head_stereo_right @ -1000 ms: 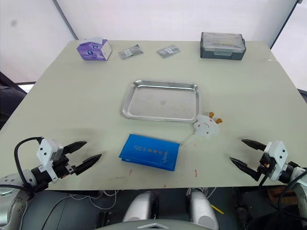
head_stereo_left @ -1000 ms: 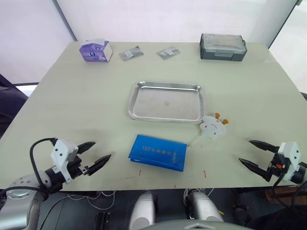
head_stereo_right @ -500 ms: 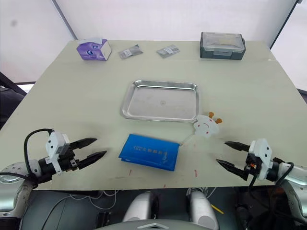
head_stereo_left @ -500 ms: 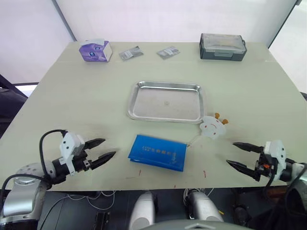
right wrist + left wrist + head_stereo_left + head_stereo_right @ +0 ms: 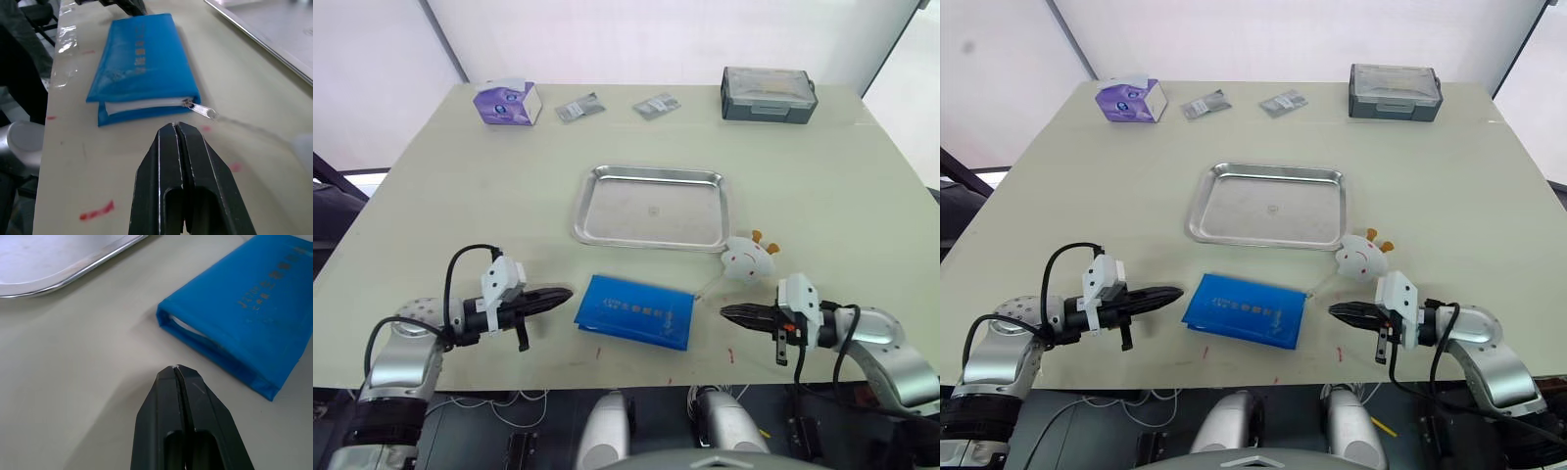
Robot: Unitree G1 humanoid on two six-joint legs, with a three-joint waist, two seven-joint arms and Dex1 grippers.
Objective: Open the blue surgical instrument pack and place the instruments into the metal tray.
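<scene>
Both closed in since a second ago, left gripper [image 5: 566,292] at pack's 9 o'clock, right gripper [image 5: 726,311] at 3, jaws clenched, bracketing flat blue soft surgical instrument pack [image 5: 636,310], zipped, at 6 o'clock of shiny rectangular steel tray [image 5: 653,209], presumably for zip pull [image 5: 201,109].

A lab or test room set up for a medical-supply handling exercise

A plain pale counter [image 5: 460,196] stands before bare white walls. A steel instrument tray [image 5: 652,209] sits at its middle and a closed blue surgical pack [image 5: 636,310] by the near edge. Along the far edge lie a purple tissue box [image 5: 509,103] at the left corner, two small foil packets [image 5: 580,109], and a grey lidded box [image 5: 769,95] towards the right corner. Small red marks [image 5: 730,354] dot the near edge.
</scene>
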